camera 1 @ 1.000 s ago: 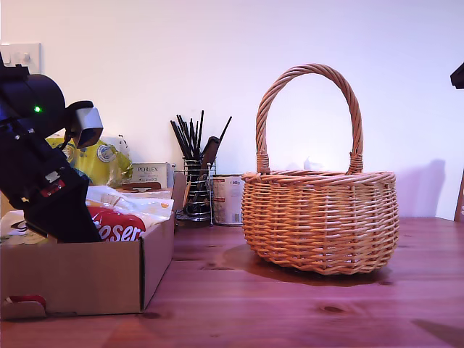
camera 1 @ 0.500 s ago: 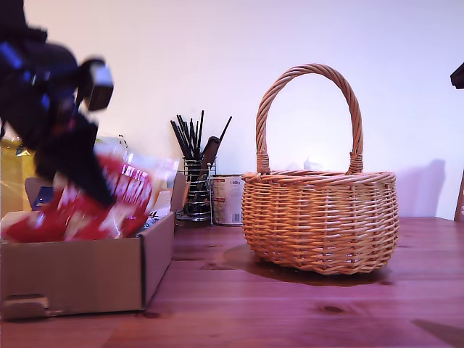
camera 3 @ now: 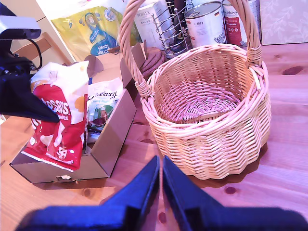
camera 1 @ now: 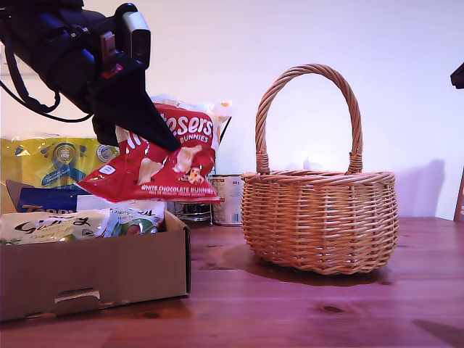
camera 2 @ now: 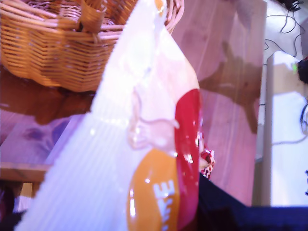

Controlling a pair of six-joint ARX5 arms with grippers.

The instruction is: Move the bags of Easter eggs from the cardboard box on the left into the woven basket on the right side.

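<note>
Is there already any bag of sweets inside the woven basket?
No. The second wrist view looks into the woven basket and shows only its bare wicker floor.

My first gripper (camera 1: 141,130) holds the Maltesers bag (camera 1: 163,156), but its dark body covers the bag's top corner and the start of the name. In the first wrist view the bag (camera 2: 120,144) fills most of the picture, so I cannot see my fingers on it. The cardboard box (camera 1: 94,272) is cut off at the exterior view's left edge. Its front wall hides the lower parts of the Galaxy bags (camera 1: 80,225). The blue bag (camera 1: 43,199) behind them mostly hides too. The woven basket (camera 1: 319,221) wall hides its inside in the exterior view. The tin (camera 1: 228,199) has words too small to read.
</note>
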